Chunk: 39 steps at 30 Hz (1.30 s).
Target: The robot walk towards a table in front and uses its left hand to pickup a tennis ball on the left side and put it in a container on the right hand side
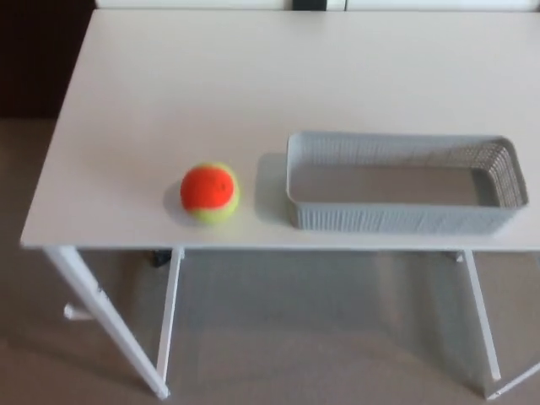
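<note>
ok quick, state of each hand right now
Left hand: not in view, cannot be told; the tennis ball sits free on the table.
Right hand: not in view, cannot be told.

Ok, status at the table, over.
Both hands not in view. Tennis ball on table, left of grey basket, apart from it. Basket empty. Nothing between them.
</note>
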Available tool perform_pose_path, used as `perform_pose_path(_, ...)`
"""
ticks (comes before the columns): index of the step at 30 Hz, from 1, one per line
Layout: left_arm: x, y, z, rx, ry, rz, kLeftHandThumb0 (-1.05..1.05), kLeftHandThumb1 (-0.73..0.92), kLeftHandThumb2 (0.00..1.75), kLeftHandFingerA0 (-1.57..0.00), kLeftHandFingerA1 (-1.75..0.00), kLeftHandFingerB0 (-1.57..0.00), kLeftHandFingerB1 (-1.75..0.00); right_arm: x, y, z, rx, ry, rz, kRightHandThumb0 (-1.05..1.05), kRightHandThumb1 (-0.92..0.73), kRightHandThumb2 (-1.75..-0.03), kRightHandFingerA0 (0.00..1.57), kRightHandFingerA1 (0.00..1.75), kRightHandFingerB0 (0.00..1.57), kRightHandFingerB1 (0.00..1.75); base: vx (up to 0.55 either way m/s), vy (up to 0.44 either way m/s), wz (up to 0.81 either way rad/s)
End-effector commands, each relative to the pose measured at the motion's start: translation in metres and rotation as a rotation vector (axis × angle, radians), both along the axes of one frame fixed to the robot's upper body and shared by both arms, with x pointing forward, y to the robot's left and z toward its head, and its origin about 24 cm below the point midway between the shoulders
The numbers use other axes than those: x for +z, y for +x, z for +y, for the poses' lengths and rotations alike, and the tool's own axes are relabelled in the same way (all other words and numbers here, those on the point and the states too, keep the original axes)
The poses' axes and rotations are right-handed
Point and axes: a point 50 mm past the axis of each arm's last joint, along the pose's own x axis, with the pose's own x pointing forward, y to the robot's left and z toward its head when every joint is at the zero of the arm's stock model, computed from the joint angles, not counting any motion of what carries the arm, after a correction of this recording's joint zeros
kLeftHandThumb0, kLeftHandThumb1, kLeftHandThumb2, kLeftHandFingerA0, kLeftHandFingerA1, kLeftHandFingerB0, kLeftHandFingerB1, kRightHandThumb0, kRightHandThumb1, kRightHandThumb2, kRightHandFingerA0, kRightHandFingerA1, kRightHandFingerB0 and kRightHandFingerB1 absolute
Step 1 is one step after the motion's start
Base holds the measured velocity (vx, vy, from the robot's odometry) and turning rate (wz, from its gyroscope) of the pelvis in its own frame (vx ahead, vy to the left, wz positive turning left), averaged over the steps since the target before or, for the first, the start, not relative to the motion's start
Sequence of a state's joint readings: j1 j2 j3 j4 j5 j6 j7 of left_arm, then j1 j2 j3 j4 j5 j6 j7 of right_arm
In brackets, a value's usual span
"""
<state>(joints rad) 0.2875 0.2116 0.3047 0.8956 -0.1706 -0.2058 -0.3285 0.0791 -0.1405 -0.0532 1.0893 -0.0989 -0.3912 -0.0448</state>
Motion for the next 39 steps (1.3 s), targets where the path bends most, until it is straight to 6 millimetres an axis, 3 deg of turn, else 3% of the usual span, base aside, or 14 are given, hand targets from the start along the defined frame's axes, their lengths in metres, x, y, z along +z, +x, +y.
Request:
perform_pose_path(1,0.001,-0.005,0.007,-0.005,0.025,0.018,-0.16,0.52,0.56,-0.42,-0.46,-0.36,-0.32,-0.002,-0.016,-0.004,-0.008,-0.018,0.022,-0.23,-0.64,-0.58,0.59,0.54,0.32,0.38,0.4,0.022,-0.29)
perform_pose_path(11,0.002,-0.002,0.01,-0.005,0.035,0.015,-0.14,0.52,0.56,-0.42,-0.46,-0.37,-0.33,-0.002,-0.018,-0.003,-0.013,-0.008,0.014,-0.24,-0.64,-0.59,0.57,0.52,0.33,0.38,0.25,0.186,-0.23)
perform_pose_path(29,0.003,0.006,0.013,-0.008,0.048,0.013,-0.17,0.5,0.59,-0.4,-0.46,-0.38,-0.36,-0.001,-0.009,0.0,-0.004,-0.015,-0.002,-0.25,-0.62,-0.58,0.6,0.56,0.35,0.41,-0.08,-0.069,-0.02)
perform_pose_path(31,0.003,0.008,0.013,-0.003,0.048,0.007,-0.14,0.52,0.55,-0.46,-0.47,-0.39,-0.34,-0.001,-0.008,0.0,0.0,-0.015,-0.004,-0.25,-0.63,-0.58,0.59,0.55,0.34,0.4,-0.06,0.096,-0.08)
perform_pose_path(39,0.005,0.013,0.012,-0.016,0.059,0.002,-0.21,0.49,0.6,-0.41,-0.48,-0.37,-0.37,0.0,-0.005,-0.001,0.001,-0.024,-0.005,-0.25,-0.63,-0.58,0.59,0.52,0.36,0.4,-0.04,0.265,0.07)
